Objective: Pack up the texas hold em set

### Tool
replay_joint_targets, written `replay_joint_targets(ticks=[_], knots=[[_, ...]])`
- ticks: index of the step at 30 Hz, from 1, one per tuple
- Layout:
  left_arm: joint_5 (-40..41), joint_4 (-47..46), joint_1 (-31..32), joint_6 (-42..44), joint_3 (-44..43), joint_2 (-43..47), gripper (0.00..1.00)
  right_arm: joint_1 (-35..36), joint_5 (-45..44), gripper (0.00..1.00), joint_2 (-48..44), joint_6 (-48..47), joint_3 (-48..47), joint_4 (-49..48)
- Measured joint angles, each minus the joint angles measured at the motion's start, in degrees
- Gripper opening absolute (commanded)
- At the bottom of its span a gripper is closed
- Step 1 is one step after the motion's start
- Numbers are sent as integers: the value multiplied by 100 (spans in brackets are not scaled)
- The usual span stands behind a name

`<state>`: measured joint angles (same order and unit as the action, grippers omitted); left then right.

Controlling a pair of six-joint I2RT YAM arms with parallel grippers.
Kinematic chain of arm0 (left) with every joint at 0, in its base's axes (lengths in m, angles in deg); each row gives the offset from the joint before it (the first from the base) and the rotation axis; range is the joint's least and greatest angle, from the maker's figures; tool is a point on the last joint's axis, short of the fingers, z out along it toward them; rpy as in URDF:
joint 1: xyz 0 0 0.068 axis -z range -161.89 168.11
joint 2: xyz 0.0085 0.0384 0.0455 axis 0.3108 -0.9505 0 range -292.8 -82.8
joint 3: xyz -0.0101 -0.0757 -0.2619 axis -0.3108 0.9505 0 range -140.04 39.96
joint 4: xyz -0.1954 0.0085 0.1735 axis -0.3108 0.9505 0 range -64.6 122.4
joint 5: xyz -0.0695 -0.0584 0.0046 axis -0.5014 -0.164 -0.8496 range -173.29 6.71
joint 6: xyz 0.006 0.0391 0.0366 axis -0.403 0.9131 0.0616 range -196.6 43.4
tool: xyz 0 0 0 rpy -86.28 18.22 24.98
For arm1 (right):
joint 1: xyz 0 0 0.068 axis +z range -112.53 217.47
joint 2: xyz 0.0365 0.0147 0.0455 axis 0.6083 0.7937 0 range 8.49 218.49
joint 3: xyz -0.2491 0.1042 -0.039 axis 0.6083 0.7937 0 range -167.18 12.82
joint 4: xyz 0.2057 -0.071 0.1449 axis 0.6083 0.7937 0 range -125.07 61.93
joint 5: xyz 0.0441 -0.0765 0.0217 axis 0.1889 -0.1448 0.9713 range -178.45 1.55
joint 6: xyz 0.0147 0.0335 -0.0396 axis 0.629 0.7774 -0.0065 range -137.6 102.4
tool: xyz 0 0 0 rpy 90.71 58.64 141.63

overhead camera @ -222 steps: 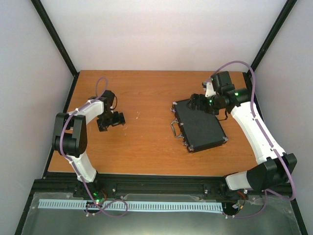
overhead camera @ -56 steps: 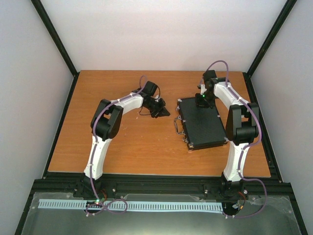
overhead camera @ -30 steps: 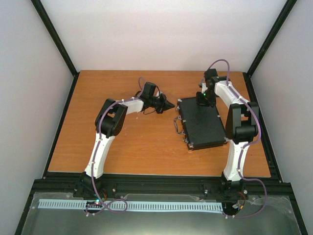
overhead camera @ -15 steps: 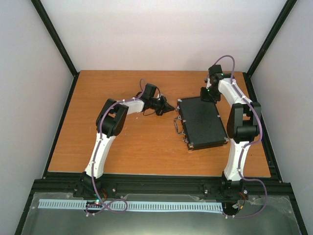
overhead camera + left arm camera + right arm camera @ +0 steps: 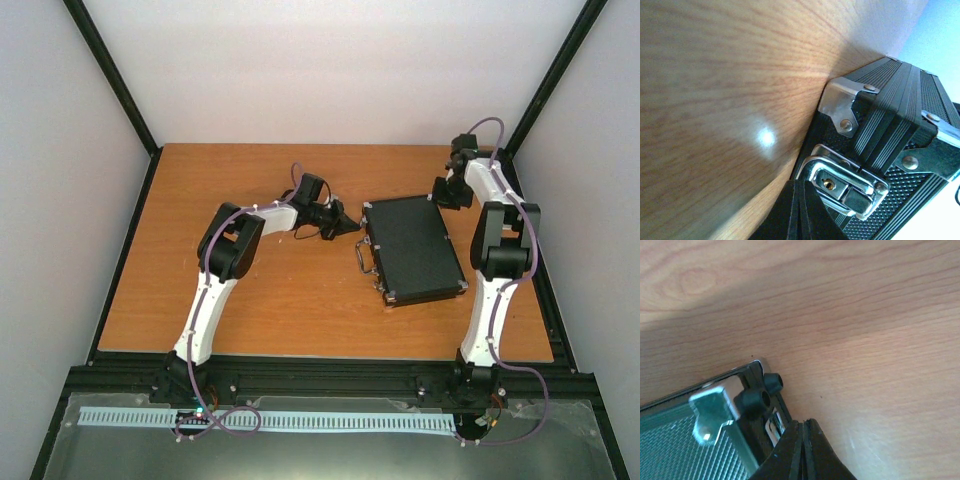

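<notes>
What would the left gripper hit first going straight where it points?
Probably the silver latch on the briefcase; the left gripper, shut, points right at it. Whether they touch is unclear.

Briefcase (image 5: pixel 415 248): flat black rectangular case with a textured lid and silver corner caps. It lies flat with the lid shut on the counter (image 5: pixel 250 300), right of centre and toward the far side. Long axis runs roughly near-to-far, skewed, with the near end swung right. Metal handle (image 5: pixel 358 257) sticks out of the left edge. Left wrist view shows a chrome latch (image 5: pixel 840 185) below a riveted corner cap (image 5: pixel 837 97); it looks fastened, but the angle is too oblique to confirm.
</notes>
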<state>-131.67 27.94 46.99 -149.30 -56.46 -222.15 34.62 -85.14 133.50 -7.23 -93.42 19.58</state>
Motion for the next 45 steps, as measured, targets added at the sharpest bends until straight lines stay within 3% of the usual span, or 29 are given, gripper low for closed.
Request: replay_joint_targets(ticks=[6, 20, 45], knots=[[-17, 72, 0, 2, -50, 0, 1, -24, 101, 3, 378, -52, -33, 33], [-68, 675, -59, -13, -737, -308, 1, -160, 439, 3, 278, -299, 551, -275], [365, 234, -205, -129, -1088, -636, 1, 199, 610, 3, 236, -227, 765, -46]])
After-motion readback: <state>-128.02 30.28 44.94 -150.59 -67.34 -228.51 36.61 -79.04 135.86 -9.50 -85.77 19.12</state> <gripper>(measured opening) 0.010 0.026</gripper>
